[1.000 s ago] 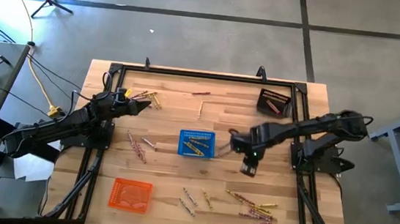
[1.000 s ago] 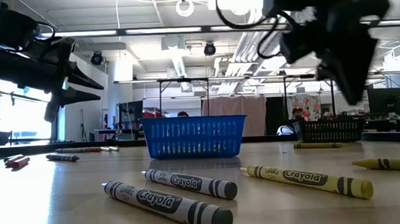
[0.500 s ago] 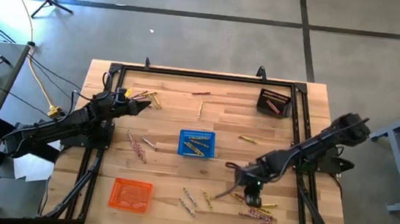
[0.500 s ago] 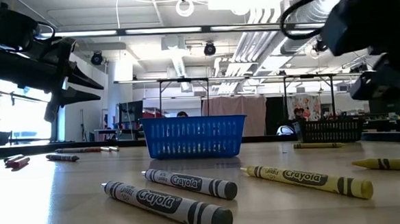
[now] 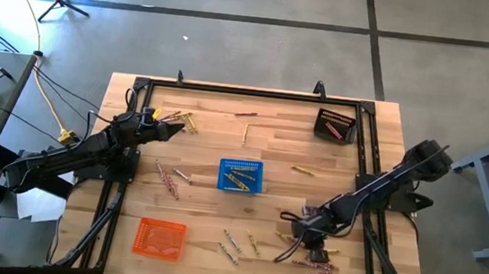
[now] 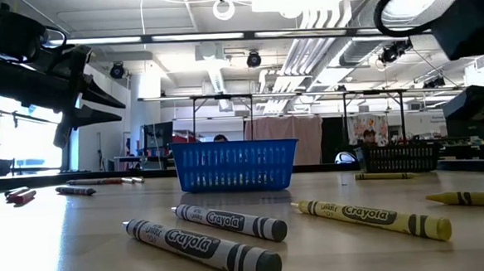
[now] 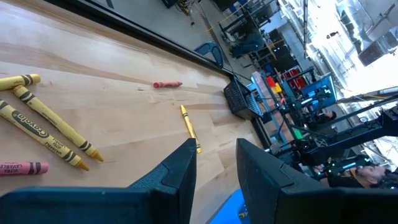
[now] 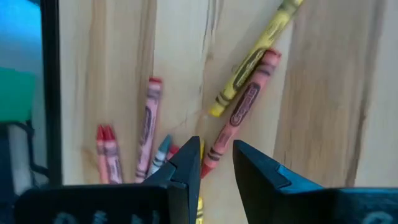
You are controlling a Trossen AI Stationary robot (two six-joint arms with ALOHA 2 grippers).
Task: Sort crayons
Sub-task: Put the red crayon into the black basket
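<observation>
Crayons lie scattered on the wooden table. A pile of red, pink and yellow crayons [image 5: 314, 259] lies at the near right, and it also shows in the right wrist view [image 8: 242, 112]. My right gripper [image 5: 310, 239] [image 8: 216, 167] is open, low over this pile. The near end of a red crayon [image 8: 214, 152] lies below the gap between its fingers. My left gripper [image 5: 176, 130] [image 7: 216, 163] is open and empty at the far left, above the table near some yellow crayons [image 7: 43, 124].
A blue basket [image 5: 241, 176] holding crayons stands mid-table. An orange basket [image 5: 160, 238] is at the near left and a dark basket [image 5: 335, 126] at the far right. More crayons lie left of the blue basket [image 5: 168, 180] and near the front edge [image 5: 234, 244].
My right gripper has gone from beside the blue basket toward the table's near edge and down, stopping low over the near-right crayon pile. In the low view it has gone from the upper right of the picture almost out of sight.
</observation>
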